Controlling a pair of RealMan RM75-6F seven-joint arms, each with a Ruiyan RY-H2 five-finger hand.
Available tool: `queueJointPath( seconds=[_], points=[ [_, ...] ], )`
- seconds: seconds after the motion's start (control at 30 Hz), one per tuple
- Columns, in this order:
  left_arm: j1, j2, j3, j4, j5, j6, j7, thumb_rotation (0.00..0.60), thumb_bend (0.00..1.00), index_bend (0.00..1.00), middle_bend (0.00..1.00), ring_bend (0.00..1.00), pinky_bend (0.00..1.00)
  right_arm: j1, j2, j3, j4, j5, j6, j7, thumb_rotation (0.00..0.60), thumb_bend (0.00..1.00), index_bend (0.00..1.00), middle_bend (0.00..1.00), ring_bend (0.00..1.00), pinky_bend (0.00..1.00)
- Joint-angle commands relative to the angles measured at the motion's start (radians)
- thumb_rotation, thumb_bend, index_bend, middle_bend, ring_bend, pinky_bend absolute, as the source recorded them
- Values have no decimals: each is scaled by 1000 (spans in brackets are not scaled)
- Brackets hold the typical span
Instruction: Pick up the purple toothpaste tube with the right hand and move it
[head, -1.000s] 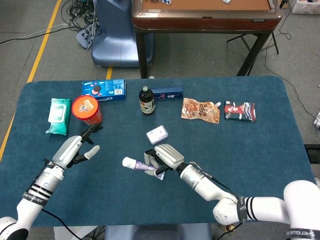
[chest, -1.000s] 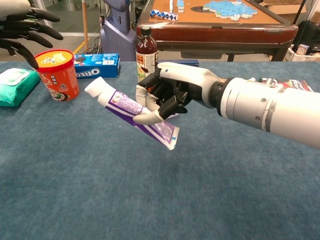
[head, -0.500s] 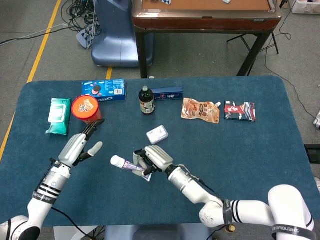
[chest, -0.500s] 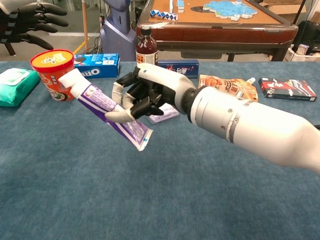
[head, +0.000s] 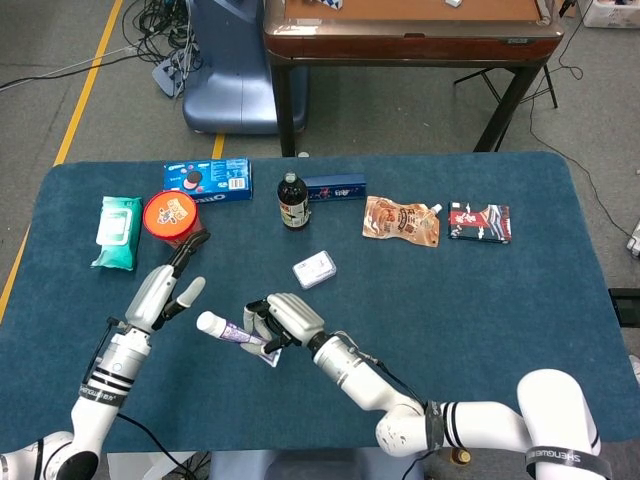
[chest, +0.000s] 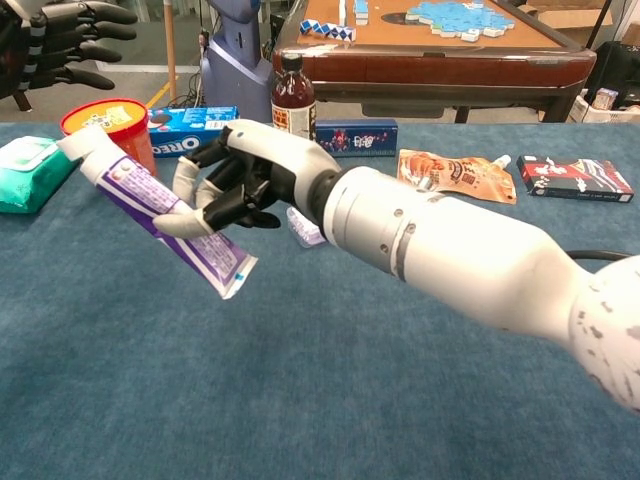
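Observation:
My right hand (head: 282, 317) (chest: 240, 180) grips the purple toothpaste tube (head: 236, 334) (chest: 160, 207) above the blue table (head: 480, 330), left of centre. The tube is tilted, its white cap (chest: 78, 148) pointing up and to the left, its crimped end (chest: 232, 281) lower and to the right. My left hand (head: 168, 288) (chest: 55, 45) hovers open just left of the cap, fingers spread, holding nothing.
Along the far side lie a green wipes pack (head: 118, 230), an orange cup (head: 172, 219), an Oreo box (head: 208, 179), a dark bottle (head: 291, 201), a blue box (head: 336, 187), a snack pouch (head: 401, 221) and a red packet (head: 480, 222). A small white box (head: 315, 269) lies mid-table.
My right hand has carried the tube steadily leftward, closer to the left hand and the orange cup. The left hand has shifted slightly toward the tube.

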Motion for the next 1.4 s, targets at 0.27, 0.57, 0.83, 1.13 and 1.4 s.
queueJointPath(
  seconds=[0.27,0.57,0.83,1.13,1.4],
  points=[
    [3,-26,5,17,1,-14,-12,0,173,0,0,0,73,39,-38,52,18,63,-24,-51,600,804,952,812,806,892],
    [-1,-57,-3,29,2,-26,-45,0,173,0,0,0,73,55,-78,76,44,76,-8,-74,600,806,962,820,811,892],
    [-4,-68,-7,29,1,-45,-74,0,173,0,0,0,73,64,-98,89,61,87,-11,-79,600,808,963,822,817,892],
    [-8,-78,-5,37,-2,-61,-79,0,173,0,0,0,73,75,-112,102,72,96,-16,-89,600,812,966,824,820,898],
    [-10,-86,-8,38,0,-68,-87,0,173,0,0,0,73,80,-128,109,81,90,-6,-91,600,822,976,830,824,901]
  ],
)
